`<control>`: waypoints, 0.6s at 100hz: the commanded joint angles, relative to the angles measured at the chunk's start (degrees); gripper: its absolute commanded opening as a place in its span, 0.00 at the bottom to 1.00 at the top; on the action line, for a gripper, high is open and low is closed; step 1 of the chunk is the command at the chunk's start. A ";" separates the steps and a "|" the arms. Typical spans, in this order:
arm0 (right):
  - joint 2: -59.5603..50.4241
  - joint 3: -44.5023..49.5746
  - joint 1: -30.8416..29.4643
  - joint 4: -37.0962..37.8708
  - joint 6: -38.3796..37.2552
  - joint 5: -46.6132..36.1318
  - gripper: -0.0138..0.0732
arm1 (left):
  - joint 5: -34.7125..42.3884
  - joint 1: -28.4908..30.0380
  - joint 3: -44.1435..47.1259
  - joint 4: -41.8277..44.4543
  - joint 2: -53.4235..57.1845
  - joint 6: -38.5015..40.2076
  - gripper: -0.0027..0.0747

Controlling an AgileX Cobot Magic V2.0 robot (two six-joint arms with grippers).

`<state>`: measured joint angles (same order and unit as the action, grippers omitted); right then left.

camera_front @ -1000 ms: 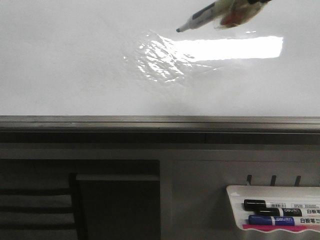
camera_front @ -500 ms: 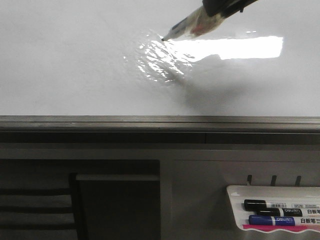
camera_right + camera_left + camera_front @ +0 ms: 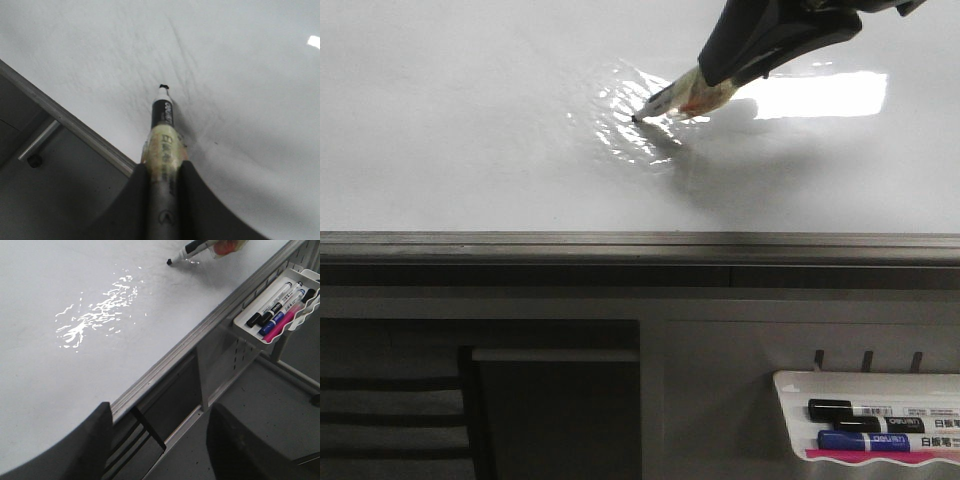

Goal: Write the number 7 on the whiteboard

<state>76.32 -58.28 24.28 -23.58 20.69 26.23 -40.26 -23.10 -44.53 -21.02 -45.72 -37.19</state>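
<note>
My right claw [image 3: 162,167] pinches a black-tipped marker [image 3: 665,98], its nib at the large glossy white whiteboard [image 3: 470,130]; no number 7 shows yet. My left claw [image 3: 157,440] hangs spread, empty.

Left wrist view. The whiteboard [image 3: 75,365] stands upright, with a wrinkled glare patch [image 3: 97,310] near its middle. A marker [image 3: 192,249] touches its tip to the board at the far edge. A tray [image 3: 245,322] hung below the grey rail [image 3: 200,335] holds several markers [image 3: 277,310]. Two dark fingers [image 3: 90,450] frame the foreground, spread apart.
</note>
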 commanded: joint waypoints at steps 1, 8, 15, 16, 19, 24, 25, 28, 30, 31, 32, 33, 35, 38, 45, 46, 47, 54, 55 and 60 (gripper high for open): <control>-0.93 -1.47 -1.46 0.02 0.02 -4.58 0.10 | 3.93 0.22 -1.47 -1.72 0.03 0.61 0.53; -1.29 -1.47 -3.23 0.02 0.02 -3.19 0.10 | 3.93 0.22 -1.47 -1.72 0.03 0.61 0.53; -1.64 -1.47 -5.35 0.49 0.02 -0.85 0.10 | 3.93 0.22 -1.47 -1.72 0.03 0.61 0.53; -1.83 -1.47 -5.76 0.55 0.02 -0.39 0.10 | 3.93 0.22 -1.47 -1.72 0.03 0.61 0.53; -2.06 -1.47 -6.58 0.99 0.02 0.24 0.10 | 3.93 0.22 -1.47 -1.72 0.03 0.61 0.53; -2.44 -1.47 -7.86 1.53 0.02 1.18 0.10 | 3.93 0.22 -1.47 -1.72 0.03 0.61 0.53; -2.44 -1.47 -8.19 1.53 0.02 1.30 0.10 | 3.93 0.22 -1.47 -1.72 0.03 0.61 0.53; -2.73 -1.47 -8.81 1.53 0.02 1.55 0.10 | 3.93 0.22 -1.47 -1.72 0.03 0.61 0.53; -2.87 -1.47 -9.24 1.53 0.02 1.97 0.10 | 3.93 0.22 -1.47 -1.72 0.03 0.61 0.53; -2.98 -1.47 -9.36 1.53 0.02 2.08 0.10 | 4.05 0.22 -1.47 -1.72 0.03 0.61 0.53; -2.97 -1.47 -9.57 1.53 0.02 2.22 0.10 | 4.00 0.22 -1.47 -1.72 0.03 0.61 0.53; -3.11 -1.47 -9.60 1.53 0.02 2.31 0.10 | 4.00 0.22 -1.47 -1.72 0.03 0.61 0.53; -3.23 -1.47 -9.89 1.58 0.02 2.44 0.10 | 4.00 0.22 -1.47 -1.72 0.03 0.61 0.53; -3.23 -1.47 -10.01 1.68 0.02 2.59 0.10 | 4.00 0.22 -1.47 -1.72 0.03 0.61 0.53; -3.26 -1.47 -10.16 1.68 0.02 2.59 0.10 | 4.08 0.22 -1.47 -1.72 0.03 0.61 0.53; -3.26 -1.47 -10.16 1.68 0.02 2.59 0.10 | 4.08 0.22 -1.47 -1.72 0.03 0.61 0.53; -3.26 -1.47 -10.16 1.68 0.02 2.59 0.10 | 4.08 0.22 -1.47 -1.72 0.03 0.61 0.53; -3.26 -1.47 -10.16 1.68 0.02 2.68 0.10 | 4.08 0.22 -1.47 -1.72 0.03 0.61 0.53; -3.26 -1.47 -10.16 1.68 0.02 2.68 0.10 | 4.08 0.22 -1.47 -1.62 0.03 0.61 0.53; -3.26 -1.47 -10.16 1.68 0.02 3.22 0.10 | 4.08 0.22 -1.47 -1.62 0.03 0.61 0.53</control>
<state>73.78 -58.38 15.55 -25.44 20.90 33.92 -40.26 -23.10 -44.53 -21.02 -45.72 -37.19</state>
